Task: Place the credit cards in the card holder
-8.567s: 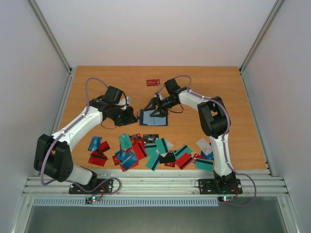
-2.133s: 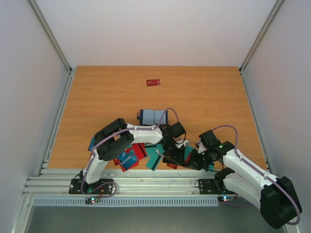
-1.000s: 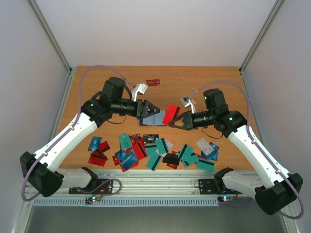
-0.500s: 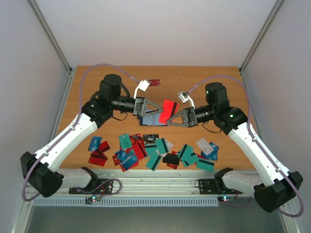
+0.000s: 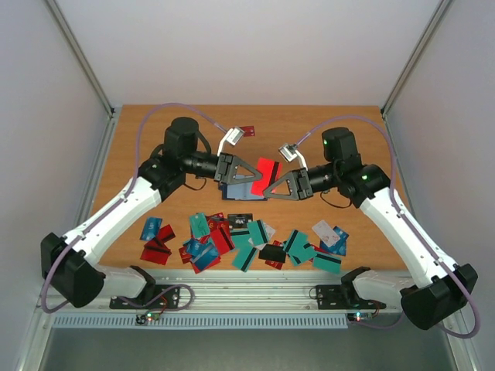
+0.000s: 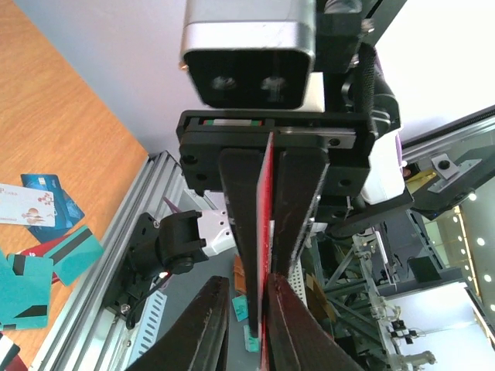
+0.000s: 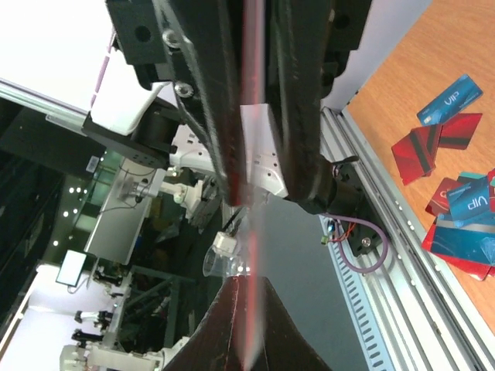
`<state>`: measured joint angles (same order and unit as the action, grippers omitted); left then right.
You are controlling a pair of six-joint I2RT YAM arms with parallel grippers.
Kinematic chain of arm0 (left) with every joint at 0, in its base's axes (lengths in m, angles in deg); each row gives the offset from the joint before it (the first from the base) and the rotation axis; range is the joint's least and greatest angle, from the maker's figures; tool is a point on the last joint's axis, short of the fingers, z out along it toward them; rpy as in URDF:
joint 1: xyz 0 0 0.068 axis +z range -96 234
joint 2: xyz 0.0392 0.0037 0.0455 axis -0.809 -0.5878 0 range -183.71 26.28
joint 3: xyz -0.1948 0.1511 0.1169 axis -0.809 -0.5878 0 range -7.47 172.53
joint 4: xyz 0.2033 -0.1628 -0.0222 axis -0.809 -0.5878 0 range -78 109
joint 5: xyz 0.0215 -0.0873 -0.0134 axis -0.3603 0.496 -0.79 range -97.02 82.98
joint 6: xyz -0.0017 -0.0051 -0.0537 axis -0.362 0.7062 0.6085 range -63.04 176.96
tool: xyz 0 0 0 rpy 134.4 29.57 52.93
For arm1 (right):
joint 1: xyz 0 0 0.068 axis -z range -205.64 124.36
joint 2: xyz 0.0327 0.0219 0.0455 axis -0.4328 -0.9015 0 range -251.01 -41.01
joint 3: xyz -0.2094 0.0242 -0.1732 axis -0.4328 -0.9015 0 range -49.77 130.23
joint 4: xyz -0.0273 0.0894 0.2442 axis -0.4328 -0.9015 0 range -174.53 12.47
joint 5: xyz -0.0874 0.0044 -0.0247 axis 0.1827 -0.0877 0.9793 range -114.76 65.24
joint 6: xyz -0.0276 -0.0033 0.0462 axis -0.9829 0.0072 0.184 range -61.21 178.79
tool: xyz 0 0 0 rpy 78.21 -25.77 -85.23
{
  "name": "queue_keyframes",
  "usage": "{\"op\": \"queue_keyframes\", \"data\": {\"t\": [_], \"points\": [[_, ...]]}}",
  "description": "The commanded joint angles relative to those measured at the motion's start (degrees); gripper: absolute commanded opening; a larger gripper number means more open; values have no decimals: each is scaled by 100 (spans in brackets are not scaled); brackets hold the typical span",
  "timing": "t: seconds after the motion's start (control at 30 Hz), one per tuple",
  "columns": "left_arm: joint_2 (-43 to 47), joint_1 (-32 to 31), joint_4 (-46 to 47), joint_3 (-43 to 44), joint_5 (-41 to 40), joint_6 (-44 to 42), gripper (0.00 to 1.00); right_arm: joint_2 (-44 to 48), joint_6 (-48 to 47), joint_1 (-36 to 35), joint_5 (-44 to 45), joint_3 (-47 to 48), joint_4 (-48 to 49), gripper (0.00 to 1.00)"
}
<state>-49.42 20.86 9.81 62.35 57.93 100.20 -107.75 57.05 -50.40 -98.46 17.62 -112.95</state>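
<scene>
Handover in mid-air: right gripper [image 7: 249, 282] pinches red card [image 5: 267, 168]; left gripper [image 6: 246, 286], narrow, straddles it unclamped. Card holder [image 5: 236, 192] waits below; loose cards [image 5: 249, 238] on table [image 5: 348, 139] not yet packed.

Holder [image 5: 241, 190]: one. Table [image 5: 348, 139]: one.

Grippers: two. The left gripper [image 5: 255, 178] and the right gripper [image 5: 267, 188] are both high above the holder.

Cards apart from the row: two, both red.
- One held red card [image 5: 267, 168], high above the holder's right end.
- One far red card [image 5: 247, 130], well beyond the holder.

Card row [image 5: 244, 259], on the near side of the holder: roughly twenty cards. Overlap prevents an exact count.

Row count by colour:
- Teal: at least six.
- Red: at least four.
- Blue: at least three.
- Black: two.
- White: at least one.
</scene>
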Motion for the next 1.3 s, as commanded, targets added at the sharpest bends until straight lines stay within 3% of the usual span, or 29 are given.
{"op": "queue_keyframes", "data": {"t": [0.0, 0.1, 0.2, 0.3, 0.37, 0.43, 0.77, 1.0, 1.27], "points": [[-123, -45, 234, -95, 285, 88, 15, -148, -642, 24, -85, 391, -585, 2], [-192, -77, 235, -74, 289, 75, 2, -220, -789, 23, -83, 447, -735, 3], [-212, -77, 227, -82, 132, 62, 0, -267, -821, 24, 5, 459, -773, 10], [-224, -12, -315, 27, -347, -164, 0, -322, -756, 23, 451, 446, -741, 45], [-224, 78, -1088, 85, -798, -567, 0, -415, -616, 38, 798, 402, -661, 58], [-252, 192, -1402, -17, -1105, -858, 0, -521, -465, 64, 1286, 284, -550, 63], [-937, 651, -1550, -659, -2264, -1529, 0, -911, 163, 214, 3157, -348, -243, 65], [-1477, 998, -890, -957, -2657, -1510, 0, -1533, 884, 243, 3560, -613, 233, 64], [-2357, 1160, -449, -621, -2548, -1559, 0, -2643, 1089, 330, 3647, -177, 438, 55]]}}
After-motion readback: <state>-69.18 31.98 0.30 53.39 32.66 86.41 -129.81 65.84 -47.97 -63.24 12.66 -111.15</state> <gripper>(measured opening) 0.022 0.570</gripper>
